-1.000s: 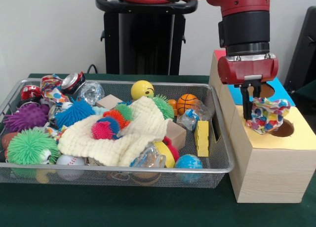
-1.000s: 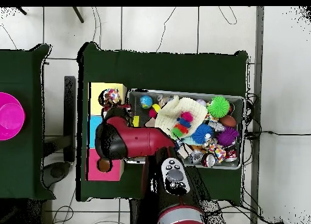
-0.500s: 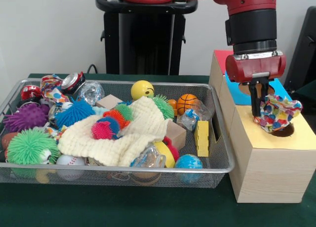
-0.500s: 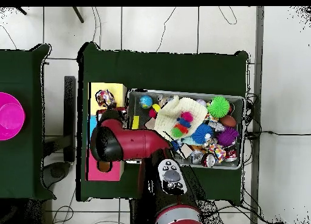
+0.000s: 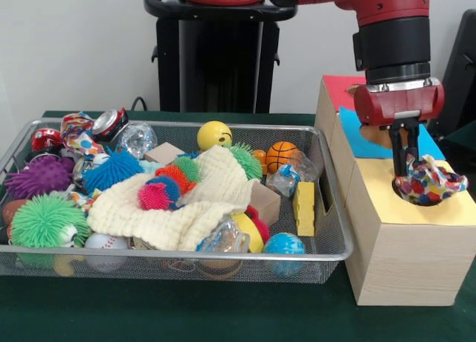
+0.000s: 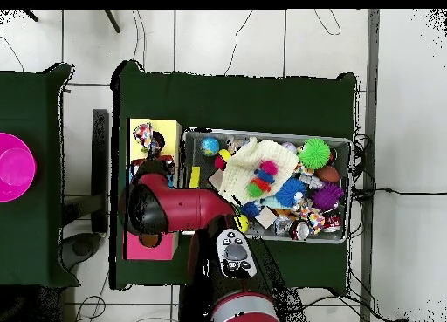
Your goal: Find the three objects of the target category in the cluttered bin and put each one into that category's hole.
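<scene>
Green cloth covers the table (image 5: 223, 312), and on it sits the silver wire-mesh bin (image 5: 331, 230), wide and shallow, heaped with clutter. Over the middle of the heap lies a cream waffle-weave cloth (image 5: 190, 204), with a pink spiky ball (image 5: 154, 196) and an orange-and-green spiky one (image 5: 181, 172) resting on it. A green spiky ball (image 5: 44, 221) and a purple one (image 5: 39, 177) fill the end of the bin far from the boxes. A yellow smiley ball (image 5: 214, 135) and a small basketball (image 5: 282, 155) sit at the rear rim, and a globe ball (image 5: 283, 245) lies at the front corner near the boxes.

Just beside the bin stands the row of pale wooden boxes; the front one has a yellow top (image 5: 387, 201), with a blue top (image 5: 357, 134) behind it and a red top (image 5: 338, 89) beyond that.

My red and black arm (image 5: 390, 30) comes down over that yellow top. My gripper (image 5: 405, 162) hangs right at the hole (image 5: 428, 199), its dark fingers pinched narrow on a spotted cloth piece (image 5: 428, 182). The cloth sags against the hole's rim, its edges spread over the opening, partly covering it. In the overhead view the cloth (image 6: 144, 135) shows above the yellow top, beyond my wrist. Another spotted cloth piece (image 5: 78, 130) lies in the bin's far rear corner, next to a red-and-silver can (image 5: 110, 123).
</scene>
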{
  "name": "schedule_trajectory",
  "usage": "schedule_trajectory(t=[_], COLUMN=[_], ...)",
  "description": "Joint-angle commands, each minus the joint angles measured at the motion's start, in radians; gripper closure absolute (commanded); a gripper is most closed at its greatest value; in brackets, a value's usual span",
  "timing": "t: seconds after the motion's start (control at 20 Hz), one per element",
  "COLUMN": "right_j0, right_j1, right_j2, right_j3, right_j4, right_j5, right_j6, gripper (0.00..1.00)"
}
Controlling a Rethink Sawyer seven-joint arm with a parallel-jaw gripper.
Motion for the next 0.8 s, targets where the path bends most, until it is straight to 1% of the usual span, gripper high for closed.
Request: schedule_trajectory(t=[0.05, 0.25, 0.4, 0.5, 0.7, 0.8], right_j0=[0.000, 0.025, 0.030, 0.042, 0.087, 0.095], right_j1=[0.099, 0.088, 0.095, 0.089, 0.081, 0.088], right_j2=[0.026, -0.001, -0.008, -0.030, -0.115, -0.134], right_j3=[0.014, 0.003, -0.001, -0.011, -0.029, -0.036], right_j4=[0.022, 0.040, 0.049, 0.056, 0.094, 0.102], right_j5=[-0.083, -0.118, -0.145, -0.156, -0.166, -0.172], right_j6=[0.243, 0.239, 0.240, 0.229, 0.203, 0.199], gripper=[1.00, 1.00, 1.00, 1.00, 1.00, 1.00])
